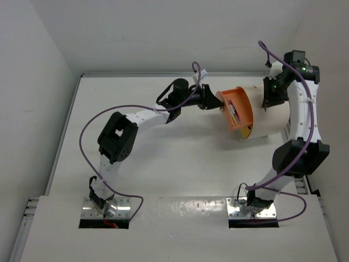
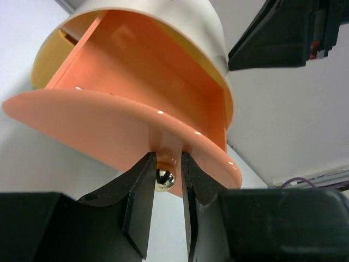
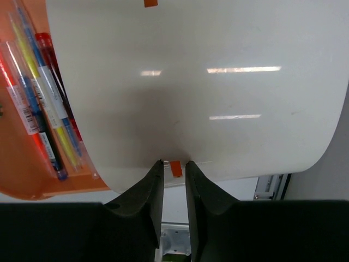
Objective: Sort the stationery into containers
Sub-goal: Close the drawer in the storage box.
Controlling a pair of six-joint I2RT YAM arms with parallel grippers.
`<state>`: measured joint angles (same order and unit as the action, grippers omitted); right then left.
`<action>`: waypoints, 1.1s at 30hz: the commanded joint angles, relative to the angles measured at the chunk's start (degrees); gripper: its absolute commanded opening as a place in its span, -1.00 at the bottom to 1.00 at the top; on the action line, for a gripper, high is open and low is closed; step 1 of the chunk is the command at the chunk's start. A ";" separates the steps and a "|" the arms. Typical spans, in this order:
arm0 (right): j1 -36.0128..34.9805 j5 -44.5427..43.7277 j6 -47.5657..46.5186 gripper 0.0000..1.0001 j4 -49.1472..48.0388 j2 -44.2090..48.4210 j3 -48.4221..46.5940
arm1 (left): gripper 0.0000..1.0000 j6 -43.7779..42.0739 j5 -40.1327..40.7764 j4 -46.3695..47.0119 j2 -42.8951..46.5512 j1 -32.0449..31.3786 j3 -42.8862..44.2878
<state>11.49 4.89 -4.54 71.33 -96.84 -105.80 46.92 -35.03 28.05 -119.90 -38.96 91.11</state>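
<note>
Left wrist view sits right up against the task's thing: the small shiny metal knob (image 2: 165,179) on the round orange front disc (image 2: 109,123) of the orange slide-out drawer (image 2: 147,65). The drawer stands partly out of the large cream drum-shaped container (image 2: 185,19). The left pincer (image 2: 167,164) is closed to a narrow gap around the knob, and its black tips seem to bear on the orange neck behind the ball. In the drawer lie several thin pens (image 3: 43,103), blue, yellow and red, side by side along its length.

Seen from above, the container lies on its side toward the far right corner of the table (image 1: 163,164). Its long axis runs roughly across the table and the disc end faces the left edge. The knob is therefore straight ahead of the left pincer, and the left arm (image 1: 136,117) is the nearer one. Any slide of the drawer would probably run along that axis, toward or away from the left edge.

The right pincer (image 3: 174,166) is on the upper side of the container's body. Its jaws are drawn in to a slit with a small orange tab (image 3: 175,167) between the tips. Whether it pinches the tab or only braces the body cannot be told.

How far the drawer reaches inside is hidden. A yellow-orange part (image 1: 248,131) under the drawer shows only as a sliver. The pens' ends are cut off, and no patterned cylinders appear in any view.
</note>
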 commanded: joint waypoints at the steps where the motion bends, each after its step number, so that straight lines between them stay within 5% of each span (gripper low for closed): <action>1: -0.76 2.58 -1.17 -0.57 1.18 -1.69 2.00 | -0.38 2.29 -0.92 5.43 -1.74 -1.29 3.89; 28: -2.52 6.36 -4.34 -0.62 2.41 -3.80 4.99 | -0.13 5.03 -3.38 8.68 -20.63 -6.66 22.71; 33: -2.61 6.98 -4.87 -0.62 2.50 -3.88 5.16 | 0.21 3.89 -3.56 8.16 -22.30 -7.18 24.28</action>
<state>9.61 8.62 -8.34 81.62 -99.35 -100.86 51.64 -35.40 37.63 -139.44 -43.51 113.80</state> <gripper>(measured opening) 0.195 0.582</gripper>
